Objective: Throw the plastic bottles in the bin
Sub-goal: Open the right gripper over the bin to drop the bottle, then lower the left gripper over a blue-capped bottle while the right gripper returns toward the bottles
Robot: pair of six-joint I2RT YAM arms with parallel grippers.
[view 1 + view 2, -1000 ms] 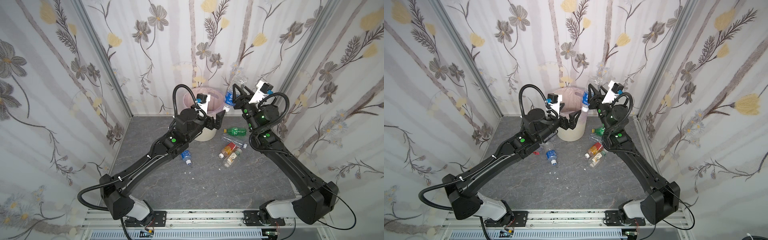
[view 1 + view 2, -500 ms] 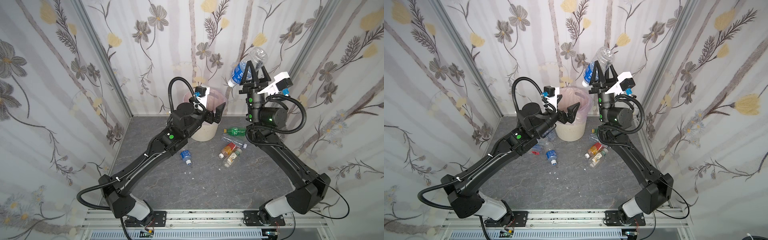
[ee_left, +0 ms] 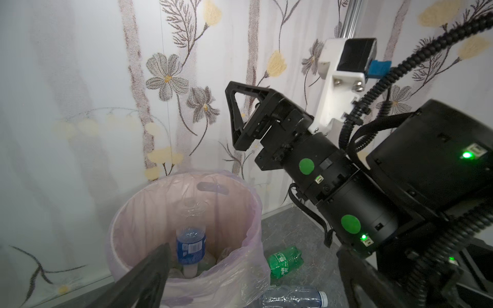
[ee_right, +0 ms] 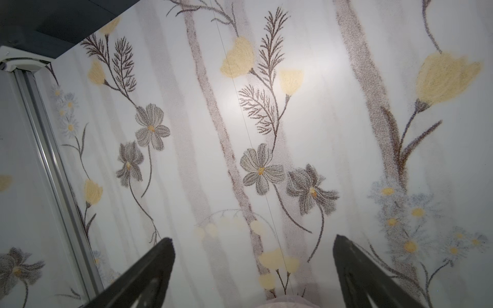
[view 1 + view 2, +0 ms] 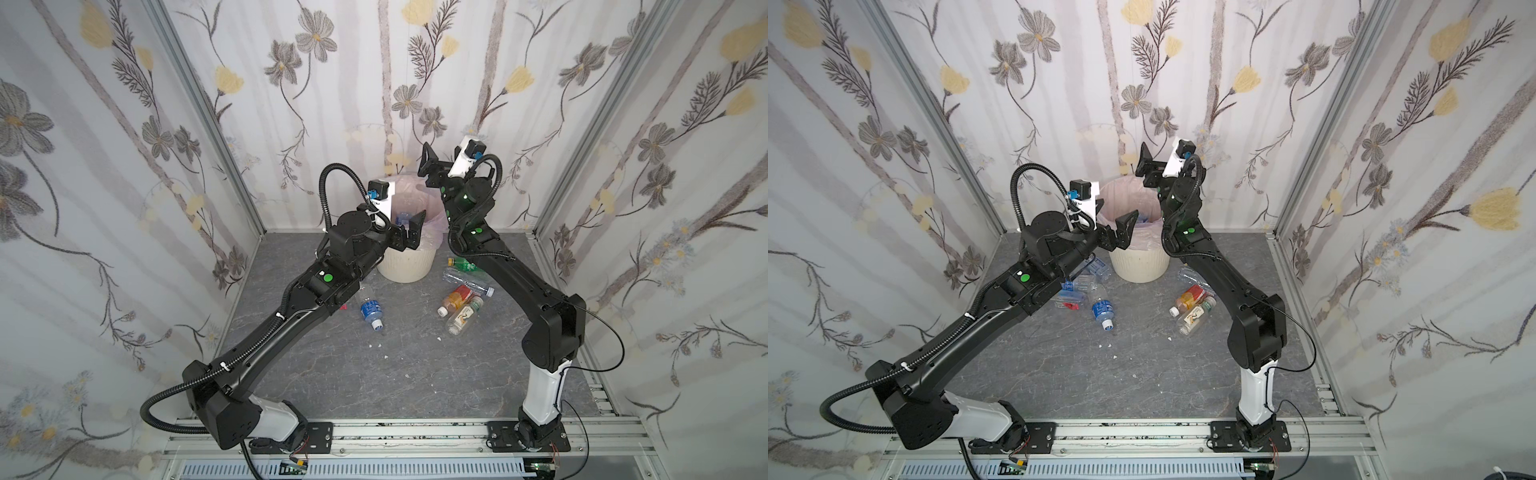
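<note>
1. The bin (image 5: 405, 266) stands at the far middle of the grey floor (image 5: 415, 374), close to the flowered far wall (image 5: 365, 104). It is round, cream-white and ribbed, and a translucent pale pink bag (image 3: 240, 269) folds out over its rim.
2. Inside it, the left wrist view shows a clear bottle with a blue label (image 3: 190, 245) standing on end. The other clear bottles around it are too dim to count.
3. The left gripper (image 5: 409, 230) hovers at the bin's near-left rim. Its jaws are spread wide with nothing between them.
4. The right gripper (image 5: 430, 160) is held high above the bin's right side and is tilted up toward the wall. In the right wrist view its fingers (image 4: 149, 274) stand far apart, with only wallpaper between them.
5. Four bottles lie on the floor right of the bin:
   - a green bottle (image 5: 459, 262) lies closest to the bin;
   - a clear bottle with a white cap (image 5: 465, 282) lies next to it;
   - an orange bottle with a red label (image 5: 455, 299) and a white-labelled bottle (image 5: 463, 318) lie just beside each other.
6. Near-left of the bin, a blue-labelled clear bottle (image 5: 371, 311) lies alone with its white cap toward the near side.
7. In a top view, crushed clear bottles (image 5: 1090, 270) show half hidden under the left arm. Their number cannot be told.
</note>
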